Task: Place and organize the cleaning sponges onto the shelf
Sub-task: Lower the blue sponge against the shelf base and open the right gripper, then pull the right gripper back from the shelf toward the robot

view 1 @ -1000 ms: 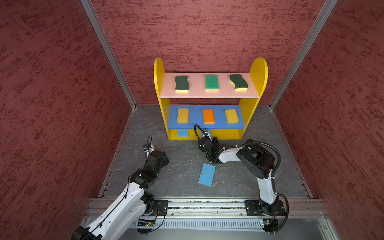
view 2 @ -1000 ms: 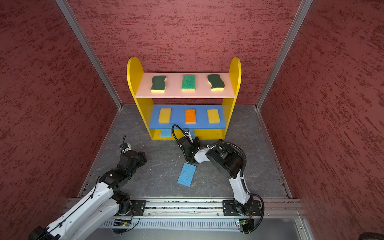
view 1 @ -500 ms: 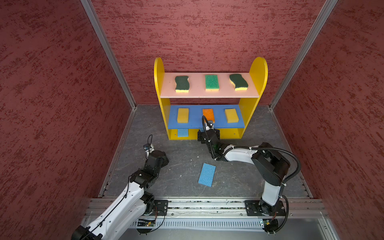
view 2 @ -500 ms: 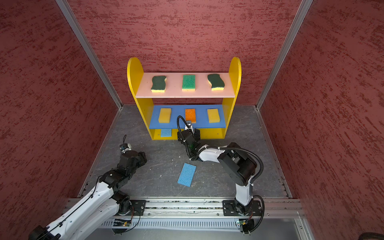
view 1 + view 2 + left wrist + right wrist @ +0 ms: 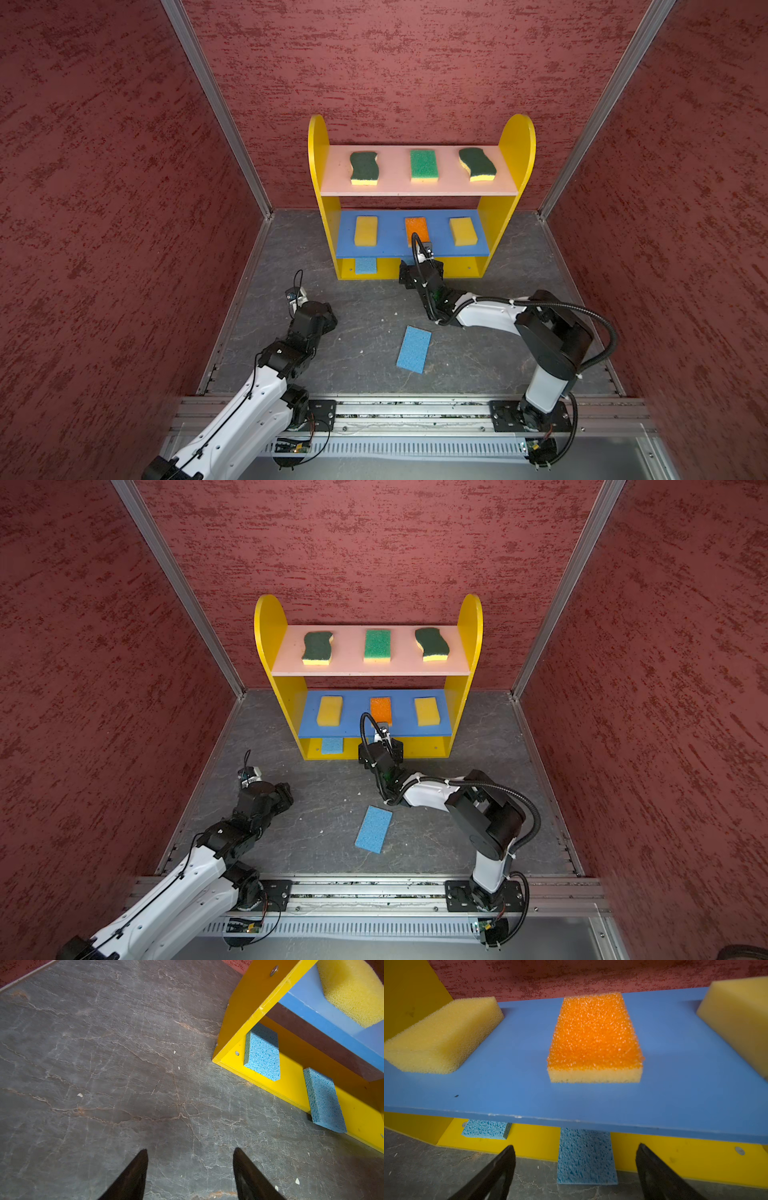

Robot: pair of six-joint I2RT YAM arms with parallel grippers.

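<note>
Taking the floor in a top view as my dial, the shelf (image 5: 517, 141) stands at 12 o'clock. My right gripper (image 5: 576, 1146) is raised before its blue middle board, jaws spread wide and pinching nothing. The middle blue sponge (image 5: 586, 1157) lies below the fingertips, partly on the board and overhanging its front lip. Whether that front end rests on the floor I cannot say for certain.

Finding: placed, not seated. I judge it needs a square push inward until it lies under the orange sponge (image 5: 593, 1032) and level with the corner blue sponge (image 5: 485, 1128), with the fingers lowered beneath the blue board (image 5: 508, 1095).

The left gripper (image 5: 190, 1149) hangs at 8 o'clock, likewise spread and empty. A loose blue sponge (image 5: 413, 349) lies flat at 6 o'clock.

The floor (image 5: 365, 316) is dark, veined and slate-like, with pale crumbs scattered on it. Rough red walls (image 5: 415, 62) close three sides.
</note>
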